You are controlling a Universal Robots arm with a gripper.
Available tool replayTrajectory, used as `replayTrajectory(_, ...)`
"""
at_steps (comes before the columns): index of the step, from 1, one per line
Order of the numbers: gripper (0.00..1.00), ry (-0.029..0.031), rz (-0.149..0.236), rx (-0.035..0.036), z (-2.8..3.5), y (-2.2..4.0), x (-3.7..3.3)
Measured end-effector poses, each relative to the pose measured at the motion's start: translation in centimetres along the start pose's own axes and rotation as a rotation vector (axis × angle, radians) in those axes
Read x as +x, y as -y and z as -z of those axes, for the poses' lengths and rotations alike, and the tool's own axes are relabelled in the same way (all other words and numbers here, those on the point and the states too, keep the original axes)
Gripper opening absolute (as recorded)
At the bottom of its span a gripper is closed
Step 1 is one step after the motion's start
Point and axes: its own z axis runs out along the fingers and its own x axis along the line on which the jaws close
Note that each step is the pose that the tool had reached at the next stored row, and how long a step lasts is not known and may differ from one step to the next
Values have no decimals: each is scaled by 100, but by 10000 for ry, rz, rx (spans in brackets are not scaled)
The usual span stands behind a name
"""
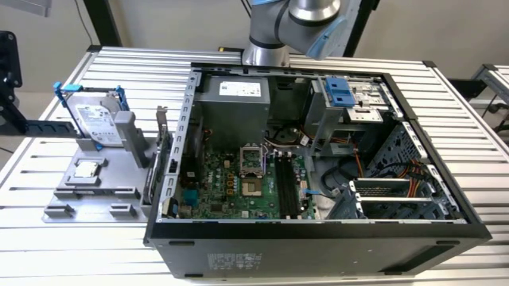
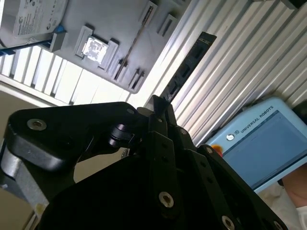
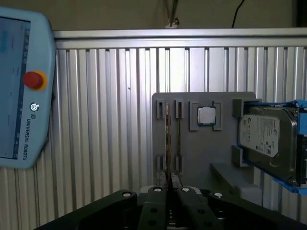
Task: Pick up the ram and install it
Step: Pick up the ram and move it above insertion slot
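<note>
Standing on the slatted table (image 1: 80, 256), the open case (image 1: 318, 235) holds a green motherboard (image 1: 230, 185) with long black slots (image 1: 285, 182). It also holds a grey power supply (image 1: 235, 107), a drive cage with a blue latch (image 1: 340, 90), and bundles of cables. To the exterior view's left of the case, a grey tray (image 1: 107, 182) carries a hard drive (image 1: 99, 122) in a blue bracket and a square chip (image 1: 87, 170) in its recess. In the first wrist view a spare stick (image 3: 178, 139) stands on edge in the tray's slot pair nearer the chip. The arm (image 1: 290, 24) shows above the case's far end.

The ram (image 2: 187, 64) is in the gripper (image 2: 162, 106), clear of the tray. In the second wrist view it runs straight out from the fingertips as a long dark strip with a row of chips, seen against the table between tray and pendant (image 2: 268, 143). In the first wrist view the ram (image 3: 167, 139) is edge-on, a thin line leaving the gripper (image 3: 171, 181) and crossing in front of the tray just beside the spare stick. The fingers are drawn almost together, pinching the ram's near end.

The hard drive and the power supply each bear a white label with print too small to make out. The pendant has a line of print below its red button (image 3: 34, 80).
</note>
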Motion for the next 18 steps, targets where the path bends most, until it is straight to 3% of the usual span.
replayTrajectory(10,0,-1,1,-1,28,2,0)
replayTrajectory(18,0,-1,10,-2,27,69,-18)
